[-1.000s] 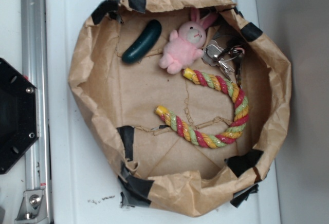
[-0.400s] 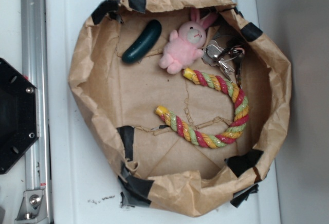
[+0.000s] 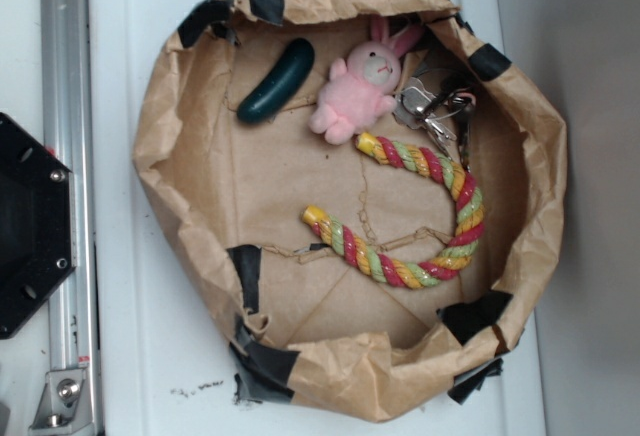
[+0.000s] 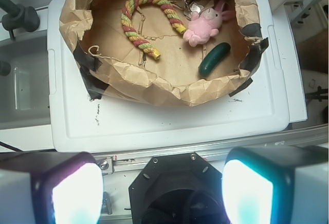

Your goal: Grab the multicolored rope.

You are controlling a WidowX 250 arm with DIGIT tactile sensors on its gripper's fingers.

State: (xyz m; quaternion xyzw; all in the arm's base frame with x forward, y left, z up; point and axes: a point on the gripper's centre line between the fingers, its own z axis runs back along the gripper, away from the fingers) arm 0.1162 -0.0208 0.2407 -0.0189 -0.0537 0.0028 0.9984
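Presently catalogued, largest first. White platform (image 3: 150, 356): carries everything; no writing legible. Brown paper basin (image 3: 170, 186), patched with black tape: fills the centre of the exterior frame; its crumpled wall stands high at the lower edge and could snag a low approach. Gripper (image 4: 162, 193): seen at the bottom of the wrist frame, fingers spread wide with nothing between them, well apart from the basin. Multicolored rope (image 3: 455, 231): lies in a U on the basin floor, centre right, open side facing left; its upper yellow end sits just beside the pink bunny (image 3: 355, 91), and its upper arm runs near the bunch of keys (image 3: 432, 106). Risk: a closing there may take bunny or keys as well; the rounded twist may roll from the fingers. Dark green toy (image 3: 278, 80): upper left, well apart. No brands or labels readable anywhere.
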